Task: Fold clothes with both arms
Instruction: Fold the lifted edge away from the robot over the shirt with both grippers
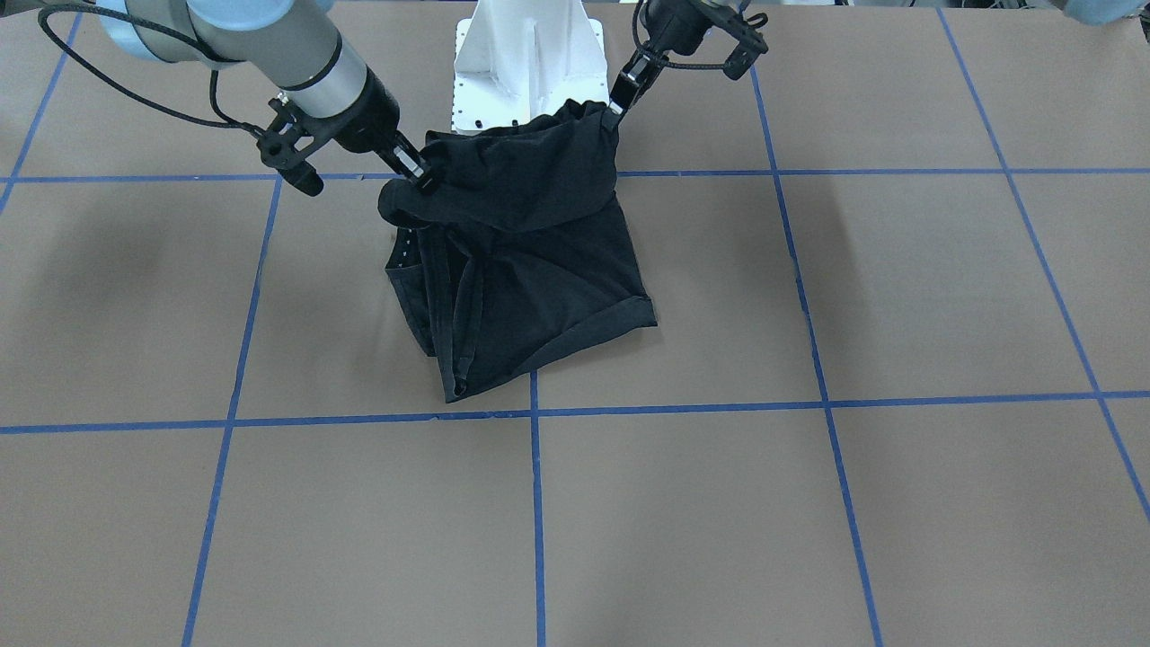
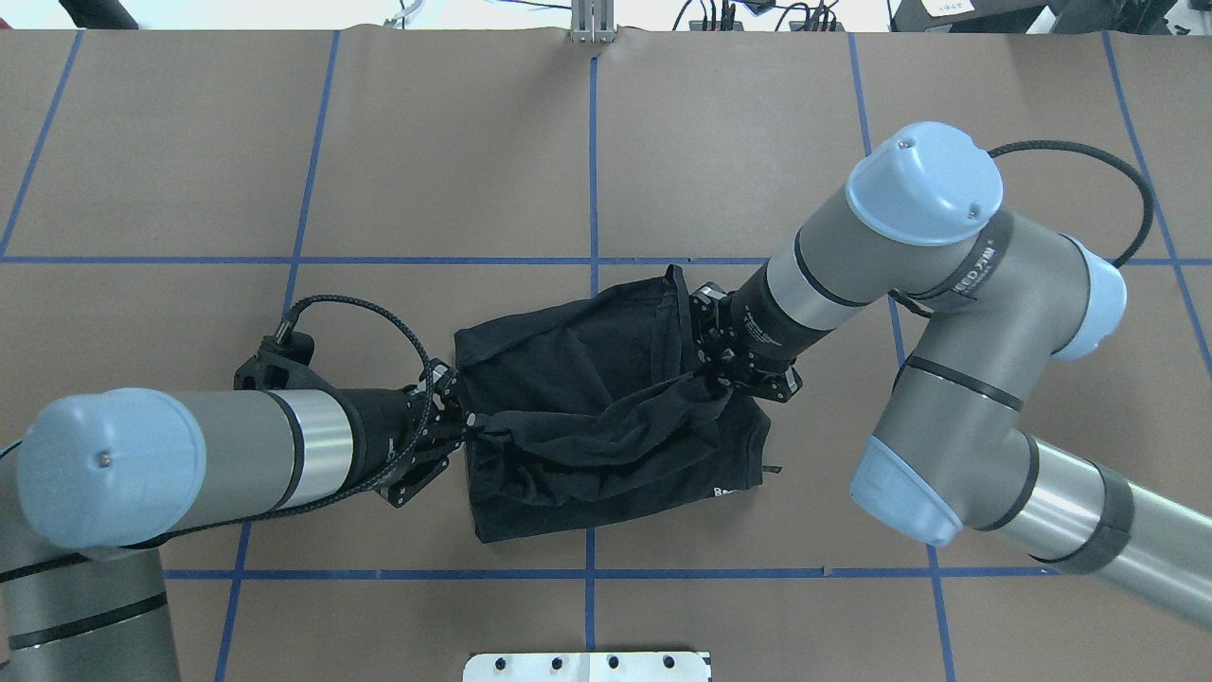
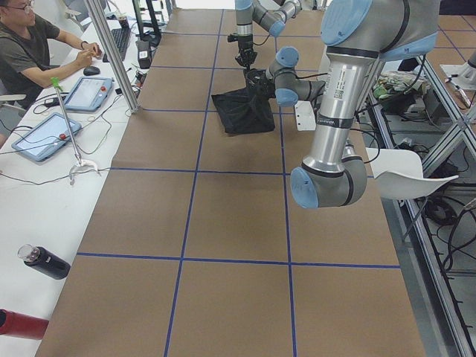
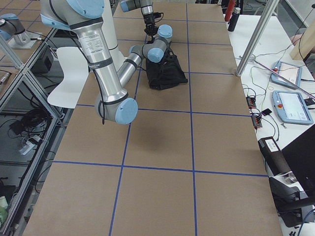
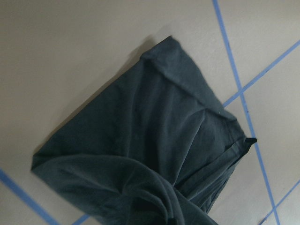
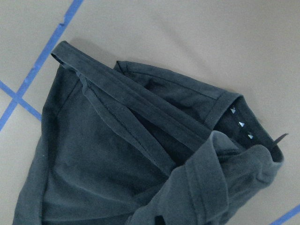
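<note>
The black T-shirt lies partly folded near the middle of the table, with a little white print showing. It also shows in the overhead view. My left gripper is shut on one end of a raised edge of the shirt; it appears top right in the front view. My right gripper is shut on the other end, left in the front view. The held edge hangs stretched between them, above the rest of the shirt. Small white collar marks show in the right wrist view. The left wrist view shows the cloth and the taped table.
The white pedestal base stands just behind the shirt. Blue tape lines grid the brown table. Along the far side there are an operator, tablets, a metal post and a bottle.
</note>
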{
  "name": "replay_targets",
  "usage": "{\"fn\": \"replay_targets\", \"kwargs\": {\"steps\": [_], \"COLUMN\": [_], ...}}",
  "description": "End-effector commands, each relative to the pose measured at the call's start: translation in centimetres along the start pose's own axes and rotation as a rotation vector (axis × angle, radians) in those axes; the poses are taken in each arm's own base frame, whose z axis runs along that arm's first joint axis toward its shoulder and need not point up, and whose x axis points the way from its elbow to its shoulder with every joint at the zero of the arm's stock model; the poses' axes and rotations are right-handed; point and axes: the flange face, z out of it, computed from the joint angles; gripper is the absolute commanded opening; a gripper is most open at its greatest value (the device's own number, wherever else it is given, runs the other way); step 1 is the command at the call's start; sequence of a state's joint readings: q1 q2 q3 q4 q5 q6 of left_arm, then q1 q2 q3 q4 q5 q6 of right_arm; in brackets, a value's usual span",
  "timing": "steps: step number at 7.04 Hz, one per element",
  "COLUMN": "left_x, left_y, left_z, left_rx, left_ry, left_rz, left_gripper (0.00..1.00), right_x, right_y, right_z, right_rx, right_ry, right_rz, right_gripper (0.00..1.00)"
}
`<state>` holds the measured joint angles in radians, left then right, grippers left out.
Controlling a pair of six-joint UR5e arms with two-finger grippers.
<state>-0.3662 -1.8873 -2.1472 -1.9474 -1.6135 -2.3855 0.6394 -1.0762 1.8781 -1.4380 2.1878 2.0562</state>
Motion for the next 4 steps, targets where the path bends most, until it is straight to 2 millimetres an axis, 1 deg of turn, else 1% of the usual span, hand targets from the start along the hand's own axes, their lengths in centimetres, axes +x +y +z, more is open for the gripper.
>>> {"fn": "replay_targets", "kwargs": {"steps": [1,2,3,4], "left_x": [2.2,4.5,6.6,7.2], "left_y": [-2.9,-5.4,-9.1,-14.2], "left_z": [3.3,5.7,9.0,11.9], "left_rx": [0.071,0.125,0.181,0.242], "left_ry": [0.008,0.022,0.039,0.031], "left_rz": [0.043,0.081,0.112,0.17], "left_gripper": [0.0,0.07,0.36,0.56], "right_x": [-2.9,-5.4,-7.6,-12.1], "right_y": [-3.5,-4.8,-7.2,-10.5], "right_z": [2.8,4.7,5.7,7.6], "right_rx": [0.042,0.056,0.07,0.098], "right_ry": [0.043,0.057,0.039,0.055], "right_rz": [-0.069,-0.085,-0.085,-0.094], "right_gripper": [0.0,0.0,0.23,0.29]}}
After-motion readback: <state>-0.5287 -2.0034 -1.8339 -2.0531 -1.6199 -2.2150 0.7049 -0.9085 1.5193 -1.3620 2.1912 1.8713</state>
